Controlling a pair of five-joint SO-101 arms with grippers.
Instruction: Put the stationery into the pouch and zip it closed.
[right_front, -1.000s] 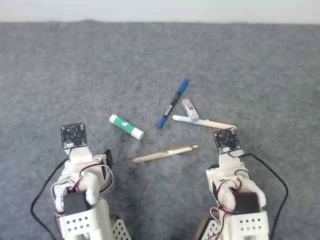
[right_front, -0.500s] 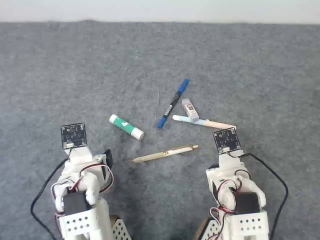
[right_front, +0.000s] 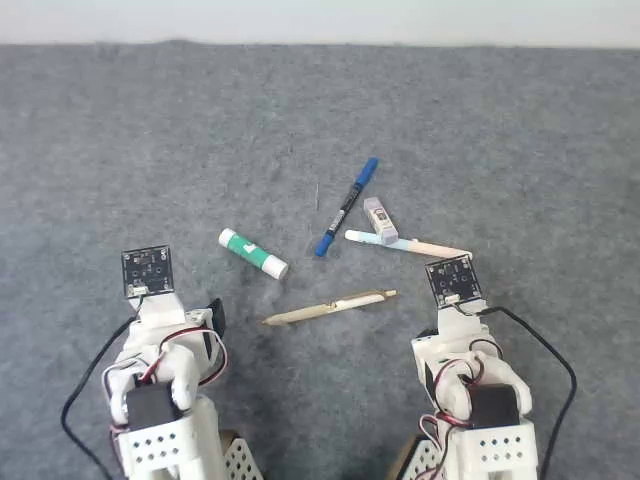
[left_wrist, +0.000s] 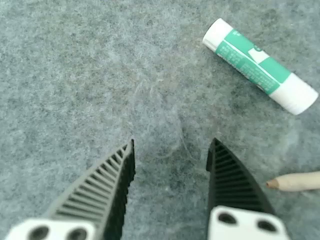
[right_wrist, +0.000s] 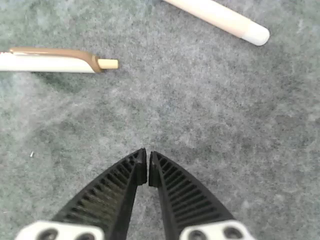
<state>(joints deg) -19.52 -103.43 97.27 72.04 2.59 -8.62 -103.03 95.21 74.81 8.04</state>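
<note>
The stationery lies loose in a small cluster mid-counter, ahead of both arms. The green-and-white glue stick (right_front: 253, 253) is nearest the left arm. The blue marker (right_front: 346, 206) lies farther out, with a small pale eraser (right_front: 379, 220) touching the pastel pen (right_front: 405, 243) just beside it. The tan pen (right_front: 328, 307) lies between the two arms.

The left pincer (left_wrist: 173, 145) hangs released just above the felt, its jaws spread and empty, the glue stick a little way ahead of it. The right pincer (right_wrist: 147, 152) is clenched on nothing, tips together, with the tan pen's clicker end and the pastel pen's tip near it.

All of these are probably light, stiff and smooth. The round barrels will likely roll or squirt sideways if pinched off-centre, so each should be taken mid-length, jaws across the barrel. The blocky eraser should sit steadier.

The counter (right_front: 150, 130) wears grey felt, soft enough for the tips to press under a barrel. A pale wall (right_front: 320, 20) runs along its far edge.
</note>
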